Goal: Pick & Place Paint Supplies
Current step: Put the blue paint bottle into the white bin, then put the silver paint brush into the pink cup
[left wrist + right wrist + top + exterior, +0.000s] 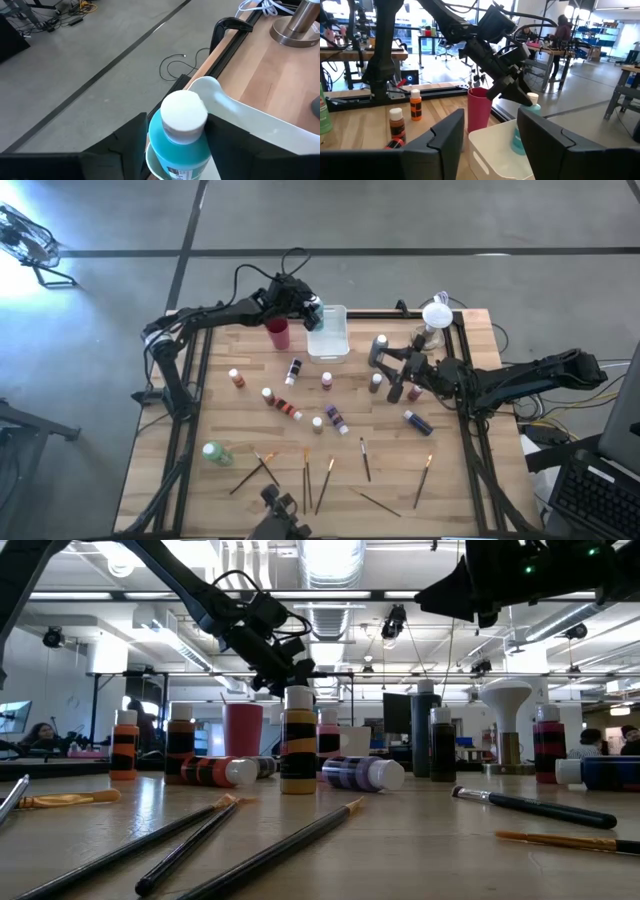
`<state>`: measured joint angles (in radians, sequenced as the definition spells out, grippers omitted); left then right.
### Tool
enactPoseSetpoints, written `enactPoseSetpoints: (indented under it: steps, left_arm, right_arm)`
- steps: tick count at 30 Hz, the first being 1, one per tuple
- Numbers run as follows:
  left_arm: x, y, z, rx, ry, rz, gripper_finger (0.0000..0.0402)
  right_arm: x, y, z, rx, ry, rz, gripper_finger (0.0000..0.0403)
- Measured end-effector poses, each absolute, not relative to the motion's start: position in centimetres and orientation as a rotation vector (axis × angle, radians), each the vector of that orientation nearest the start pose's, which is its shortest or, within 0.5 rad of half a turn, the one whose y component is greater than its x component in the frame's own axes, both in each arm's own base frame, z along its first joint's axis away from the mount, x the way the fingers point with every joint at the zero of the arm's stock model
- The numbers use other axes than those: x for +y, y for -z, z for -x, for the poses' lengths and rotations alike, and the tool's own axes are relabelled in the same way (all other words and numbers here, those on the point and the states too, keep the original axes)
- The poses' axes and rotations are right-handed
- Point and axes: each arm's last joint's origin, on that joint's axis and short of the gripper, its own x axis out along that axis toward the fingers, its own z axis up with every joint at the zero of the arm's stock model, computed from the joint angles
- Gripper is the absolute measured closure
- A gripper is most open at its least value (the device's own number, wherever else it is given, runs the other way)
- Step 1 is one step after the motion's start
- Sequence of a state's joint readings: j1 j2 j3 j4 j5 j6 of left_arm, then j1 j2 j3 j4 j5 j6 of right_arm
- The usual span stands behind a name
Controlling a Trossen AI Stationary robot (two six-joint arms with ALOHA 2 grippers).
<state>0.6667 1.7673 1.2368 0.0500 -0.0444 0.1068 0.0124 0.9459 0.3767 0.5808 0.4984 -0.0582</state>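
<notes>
A: Left end effector [177, 150]?
B: Over the far corner of the white tray [329, 333], fingers [131, 142] spread either side of a teal bottle [179, 137] with a white cap. Can't quite tell if the pads touch it; looks like loose contact at most. The bottle sits upright at the tray's edge, its base low inside the tray in the right wrist view.

A: Right end effector [398, 370]?
B: Fingers [445, 137] apart, nothing between them, hovering over the bench [450, 480] right of the tray, pointed toward it.

A: Around the tray?
B: Magenta cup [278, 333] stands just left of it. A white-topped stand [436, 318] sits well to the tray's right at the far edge.

A: Rest of the supplies?
B: Small paint bottles [292, 370] scattered on the bench in front of the tray, some upright, some lying down. A blue one [417, 421] lies to the near right. A green bottle [214, 452] lies far to the near left. Brushes [326, 483] lie spread along the near edge, well away from the tray.
</notes>
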Motion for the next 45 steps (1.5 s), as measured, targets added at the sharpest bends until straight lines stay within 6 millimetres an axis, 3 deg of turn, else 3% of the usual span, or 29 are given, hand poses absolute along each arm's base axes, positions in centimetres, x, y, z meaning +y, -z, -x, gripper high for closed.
enactPoseSetpoints:
  steps: [4, 12, 22, 26, 34, 45]
  left_arm:
    - [24.8, -25.7, -31.1, 0.490, -0.675, 0.032, 0.0197]
    - [24.7, -30.4, -30.4, 0.447, -0.687, 0.001, 0.0195]
    - [21.9, -40.6, -27.4, 0.451, -0.671, -0.027, 0.0195]
    - [19.7, -43.6, -25.9, 0.463, -0.646, -0.022, 0.0195]
    - [14.3, -46.5, -23.6, 0.426, -0.556, 0.011, 0.0196]
    - [6.1, -47.5, -21.4, 0.482, -0.438, 0.064, 0.0198]
  right_arm:
    - [-1.1, -23.7, -19.8, 0.001, 0.487, 0.051, 0.0225]
    - [-1.1, -23.8, -19.8, -0.001, 0.487, 0.048, 0.0204]
    - [-1.2, -23.9, -19.8, -0.005, 0.489, 0.047, 0.0209]
    - [-1.2, -23.9, -19.8, -0.004, 0.489, 0.050, 0.0219]
    - [-1.2, -23.9, -19.8, -0.003, 0.489, 0.054, 0.0236]
    - [-1.1, -23.9, -19.8, -0.017, 0.487, -0.001, 0.0212]
